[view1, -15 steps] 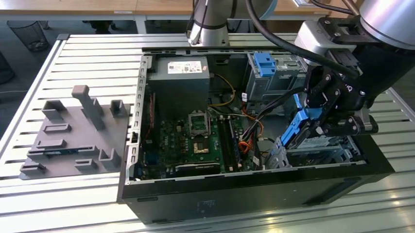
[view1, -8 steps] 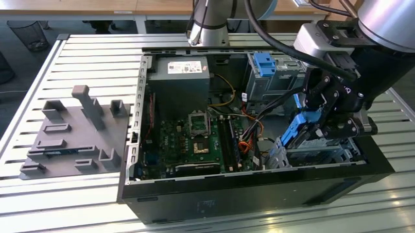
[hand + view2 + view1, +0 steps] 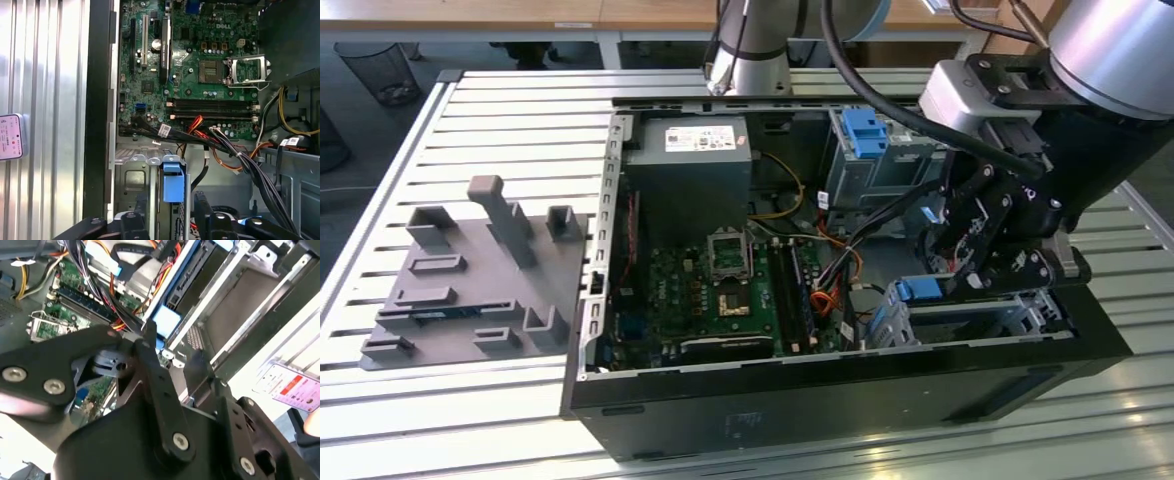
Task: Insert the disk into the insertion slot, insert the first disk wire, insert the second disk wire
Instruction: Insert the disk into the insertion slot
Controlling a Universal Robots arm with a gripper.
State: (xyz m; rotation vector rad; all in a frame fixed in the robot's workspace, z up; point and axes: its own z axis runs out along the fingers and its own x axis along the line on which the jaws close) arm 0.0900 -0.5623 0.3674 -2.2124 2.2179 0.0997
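One arm [image 3: 1101,50] angled down; end effector [image 3: 970,285] over disk [image 3: 921,290], seemingly slotted.

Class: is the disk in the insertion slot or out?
In: the disk stands between the walls of the insertion slot; depth, cannot tell.

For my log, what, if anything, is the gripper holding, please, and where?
It cannot be told; the gripper is at the blue end of the disk.

Green motherboard [image 3: 720,285], grey fixture tray [image 3: 460,295]
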